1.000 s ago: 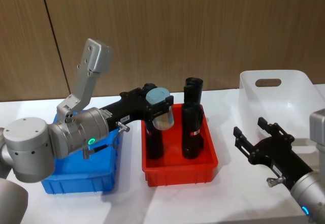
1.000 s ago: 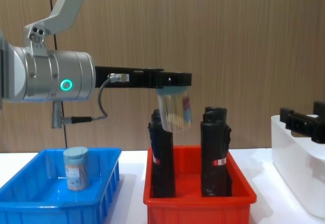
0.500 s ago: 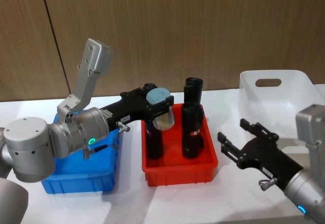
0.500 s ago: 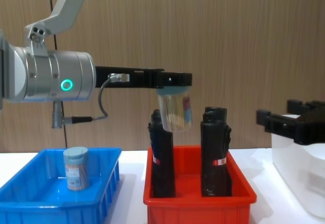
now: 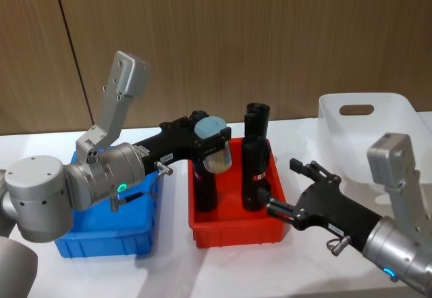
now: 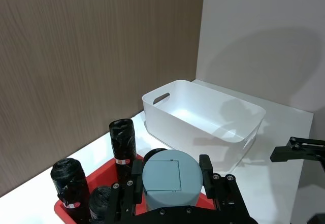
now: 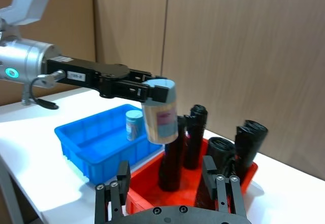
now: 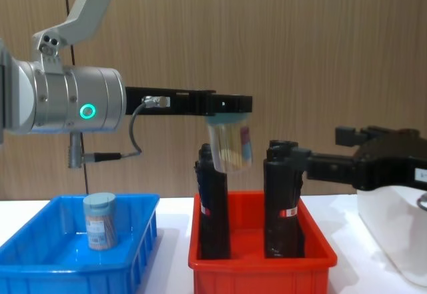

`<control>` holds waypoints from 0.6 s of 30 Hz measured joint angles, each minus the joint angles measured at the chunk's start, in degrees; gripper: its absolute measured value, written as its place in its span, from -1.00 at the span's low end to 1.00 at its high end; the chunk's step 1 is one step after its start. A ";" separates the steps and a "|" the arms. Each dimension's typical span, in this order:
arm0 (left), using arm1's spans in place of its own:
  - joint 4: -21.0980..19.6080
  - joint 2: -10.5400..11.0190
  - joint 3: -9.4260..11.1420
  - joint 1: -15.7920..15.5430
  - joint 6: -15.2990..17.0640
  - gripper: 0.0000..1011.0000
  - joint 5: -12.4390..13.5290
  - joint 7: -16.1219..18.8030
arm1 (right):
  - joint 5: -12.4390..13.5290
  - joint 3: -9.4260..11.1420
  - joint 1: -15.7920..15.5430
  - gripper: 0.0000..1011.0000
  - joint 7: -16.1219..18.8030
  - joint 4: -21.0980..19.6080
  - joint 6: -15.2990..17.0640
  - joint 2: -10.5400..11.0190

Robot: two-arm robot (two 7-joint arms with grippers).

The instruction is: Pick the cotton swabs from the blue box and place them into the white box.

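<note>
Wood panelling backs the desk. Left pincer, clamped on a swab jar above the red bin, probably offers it to the wide-apart right pincer, nearer the white box. Another jar stands in the blue box.

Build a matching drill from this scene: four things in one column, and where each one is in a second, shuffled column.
Column one
1. labelled cotton swabs jar
2. second cotton swabs jar
3. black cylinders
4. right end effector

Column two
A. standing in the red bin
B. open, by the red bin's right side
C. standing in the blue box
D. held in the air by the left end effector, over the red bin

Pairs: 1-D, 2-C, 3-A, 4-B
</note>
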 joint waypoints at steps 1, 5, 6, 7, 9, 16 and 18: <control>0.00 0.00 0.00 0.00 0.00 0.33 0.00 0.00 | -0.05 -0.03 0.13 0.72 0.31 0.07 0.03 -0.03; 0.00 0.00 0.00 0.00 0.00 0.33 0.00 0.00 | -0.58 -0.40 1.51 0.92 2.31 1.00 0.19 -0.52; 0.00 0.00 0.00 0.00 0.00 0.33 0.00 0.00 | -0.58 -0.40 1.51 0.94 2.31 1.00 0.19 -0.52; 0.00 0.00 0.00 0.00 -0.01 0.33 0.00 0.00 | -0.82 -0.49 1.96 0.98 2.88 1.33 0.23 -0.69; 0.00 0.00 0.00 0.00 -0.01 0.33 0.00 0.00 | -1.04 -0.65 2.60 0.98 3.55 1.89 0.28 -0.98; 0.00 0.00 0.00 0.00 -0.01 0.33 0.00 0.01 | -1.80 -1.09 4.83 0.98 5.18 4.06 0.52 -2.00; 0.00 0.00 0.00 0.00 -0.01 0.33 0.00 0.01 | -1.87 -1.20 5.40 0.98 5.54 4.67 0.61 -2.26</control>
